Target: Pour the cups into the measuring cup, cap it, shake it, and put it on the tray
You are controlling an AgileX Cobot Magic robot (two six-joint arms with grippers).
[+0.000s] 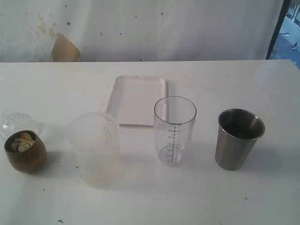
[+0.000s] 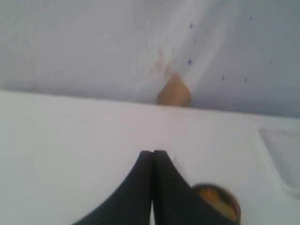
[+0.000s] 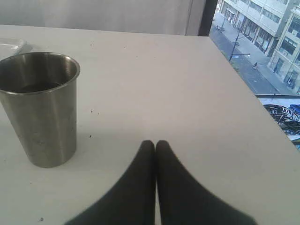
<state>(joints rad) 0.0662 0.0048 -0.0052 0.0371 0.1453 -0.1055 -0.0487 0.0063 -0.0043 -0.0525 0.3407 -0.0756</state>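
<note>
Left gripper (image 2: 153, 154) and right gripper (image 3: 155, 143) are shut and empty, each near its own cup, wooden cup (image 1: 25, 152) and steel tumbler (image 1: 239, 139), which are flanking the measuring cup (image 1: 174, 131), likely staged for inward pours.

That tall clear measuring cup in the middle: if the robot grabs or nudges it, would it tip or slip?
Probably light: the measuring cup looks like thin clear plastic and appears empty. Tall and narrow, it may tip if pushed near its rim. Its smooth wall could be slippery, and might flex under a firm squeeze.
</note>
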